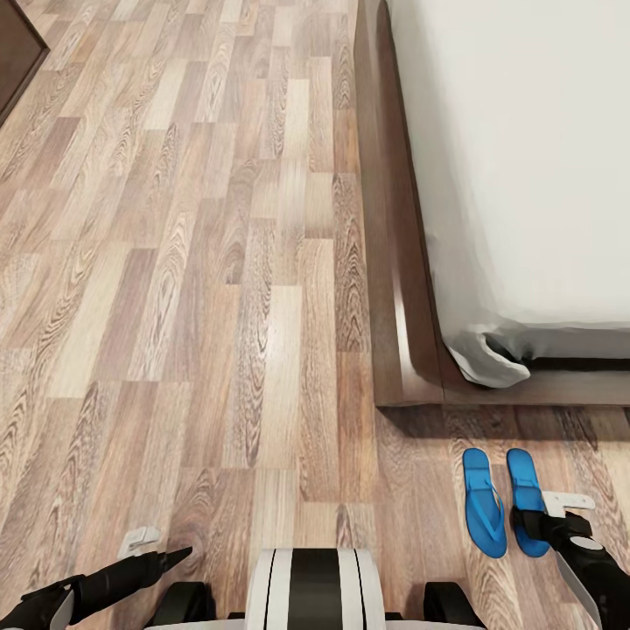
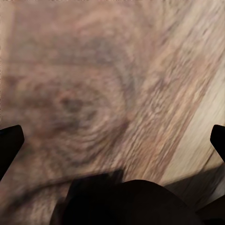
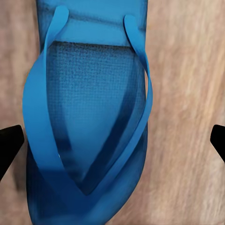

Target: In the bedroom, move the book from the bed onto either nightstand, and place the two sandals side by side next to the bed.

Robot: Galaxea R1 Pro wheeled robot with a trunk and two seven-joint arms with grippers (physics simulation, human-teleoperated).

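Two bright blue sandals lie side by side on the wood floor just off the foot corner of the bed: the left sandal and the right sandal. My right gripper hangs over the near end of the right sandal, open. In the right wrist view that sandal and its thong straps lie between the wide-apart fingertips, untouched. My left gripper is low at the left, open above bare floor. The book is out of view.
The bed's dark wood frame and white mattress take up the right. A corner of dark wooden furniture shows at the far upper left. Plank floor spreads between them. My base is at the bottom middle.
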